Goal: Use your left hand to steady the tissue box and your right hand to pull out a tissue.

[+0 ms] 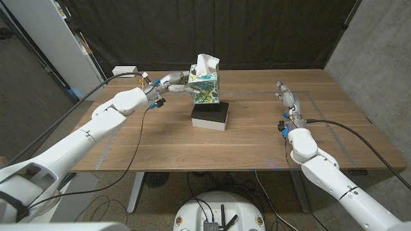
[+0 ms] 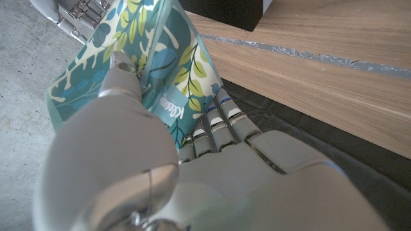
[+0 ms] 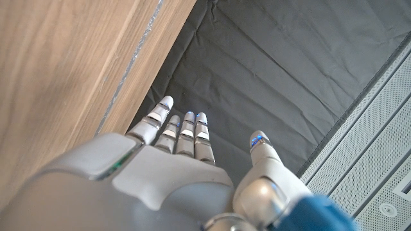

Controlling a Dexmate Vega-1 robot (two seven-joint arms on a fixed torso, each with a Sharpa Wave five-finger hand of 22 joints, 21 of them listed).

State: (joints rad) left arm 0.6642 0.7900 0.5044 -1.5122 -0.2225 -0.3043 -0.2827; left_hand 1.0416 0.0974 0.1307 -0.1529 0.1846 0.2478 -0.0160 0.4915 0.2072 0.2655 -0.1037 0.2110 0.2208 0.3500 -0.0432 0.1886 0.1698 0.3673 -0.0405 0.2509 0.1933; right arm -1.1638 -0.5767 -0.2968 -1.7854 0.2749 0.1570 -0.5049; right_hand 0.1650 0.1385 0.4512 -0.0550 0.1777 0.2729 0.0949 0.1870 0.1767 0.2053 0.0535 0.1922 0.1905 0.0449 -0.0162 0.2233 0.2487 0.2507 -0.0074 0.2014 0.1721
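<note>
In the head view, the left robot hand reached across the worktop and gripped the side of the tissue box, its fingers partly hidden behind the box. The box, printed with green and teal leaves on white, was held in the air above a block with a black top and white side, near the middle of the worktop toward the far edge, and a white tissue stuck up from its top. The right robot hand stood well apart at the right side, holding nothing, fingers straight and close together; it was held clear above the wood. A white box lay at the far left corner. In the left wrist view, the left robot hand took up most of the picture, its thumb pressed on one face of the tissue box and its fingers against another; the box was cut off by the frame and its lettering read Kleenex. In the right wrist view, the right robot hand showed its fingers straight and side by side, thumb set apart, empty, beside the worktop edge, with a dark curtain beyond.
</note>
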